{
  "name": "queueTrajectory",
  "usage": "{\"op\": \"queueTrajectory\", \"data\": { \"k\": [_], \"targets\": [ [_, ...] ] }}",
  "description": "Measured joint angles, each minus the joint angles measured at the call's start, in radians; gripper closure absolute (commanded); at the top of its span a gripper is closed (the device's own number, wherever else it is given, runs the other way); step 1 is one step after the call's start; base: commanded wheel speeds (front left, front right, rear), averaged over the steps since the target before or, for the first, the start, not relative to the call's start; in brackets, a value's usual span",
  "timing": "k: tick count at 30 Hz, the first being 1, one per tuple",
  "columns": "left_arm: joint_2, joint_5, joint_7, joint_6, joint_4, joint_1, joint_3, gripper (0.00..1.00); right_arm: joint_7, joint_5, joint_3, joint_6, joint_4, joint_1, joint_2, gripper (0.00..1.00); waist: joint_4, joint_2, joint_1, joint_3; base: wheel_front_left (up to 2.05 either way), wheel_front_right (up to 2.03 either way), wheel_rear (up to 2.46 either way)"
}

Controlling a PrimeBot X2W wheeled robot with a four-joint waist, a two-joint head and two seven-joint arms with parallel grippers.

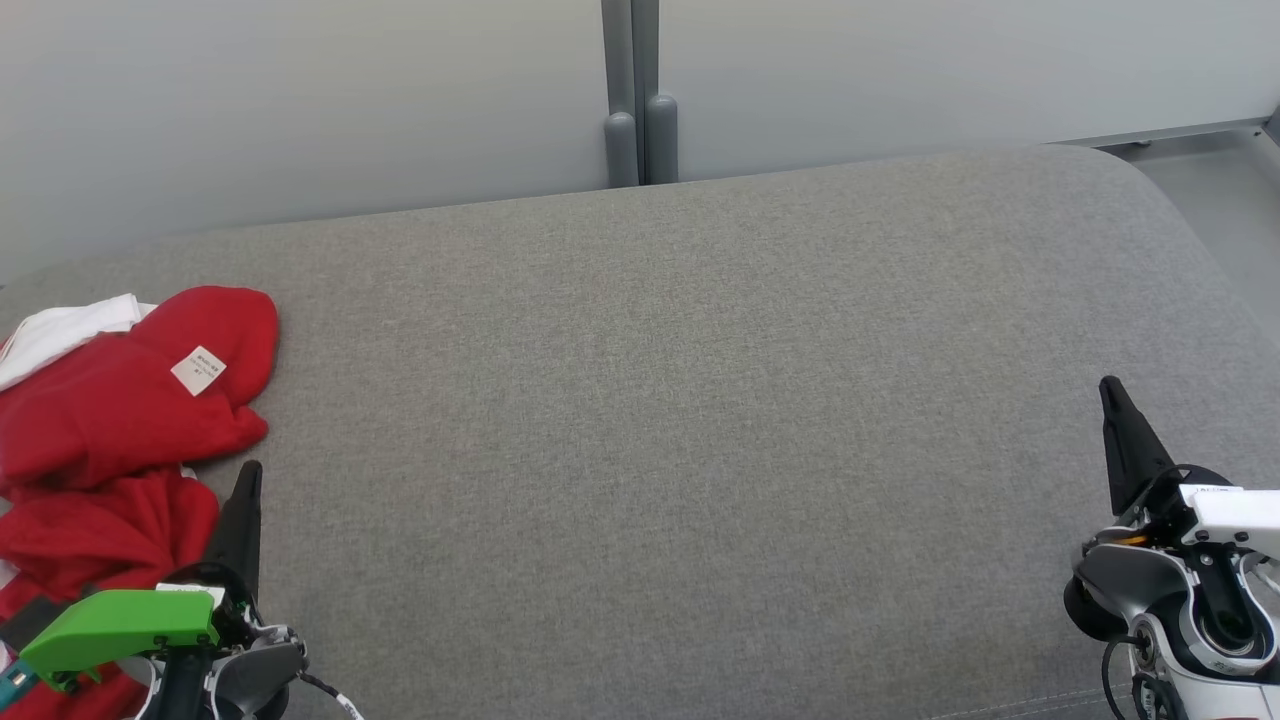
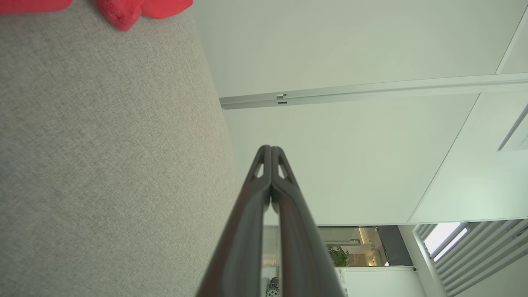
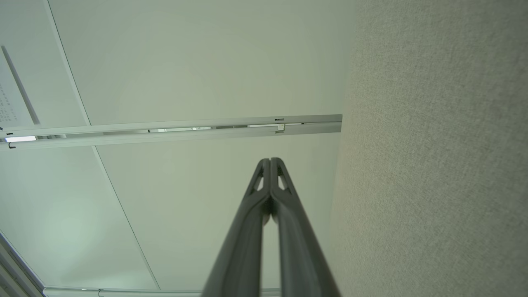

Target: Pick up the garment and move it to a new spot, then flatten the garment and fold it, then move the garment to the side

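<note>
**A:** What's on the list?

**B:** Item one: a wide grey woven-fabric cushion with rounded corners. I place everything else against it.

**A:** And the clothing?

**B:** Item two: a crumpled red fleece garment, heaped at the cushion's left end. It is unfolded and bunched into two lobes. A small white square label lies face up on the farther lobe. A white cloth pokes out from under the heap, towards the cushion's far-left edge.

**A:** The arms?

**B:** Item three: the left gripper, over the cushion's near-left part. It sits just beside the garment's right edge, and I cannot tell whether it touches the fleece. Its two long dark fingers are pressed together tip to tip with nothing between them. A bright green plastic cover sits on its wrist.

**A:** The other one?

**B:** Item four: the right gripper, over the cushion's near-right part, well apart from the garment. Its fingers are likewise closed at the tips and hold nothing.

**A:** Anything behind?

**B:** Item five: two grey round-topped posts, side by side just beyond the middle of the cushion's far edge. They stand against a pale wall panel.
</note>
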Motion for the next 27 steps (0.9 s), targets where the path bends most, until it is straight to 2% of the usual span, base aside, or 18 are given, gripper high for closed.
{"op": "queueTrajectory", "data": {
  "k": [27],
  "targets": [
    [0.0, 0.0, 0.0, 0.0, 0.0, 0.0, 0.0, 1.0, 0.0, 0.0, -0.001, 0.0, 0.0, 0.0, 0.0, 1.0, 0.0, 0.0, 0.0, 0.0, 0.0, 0.0, 0.0]
  ]
}}
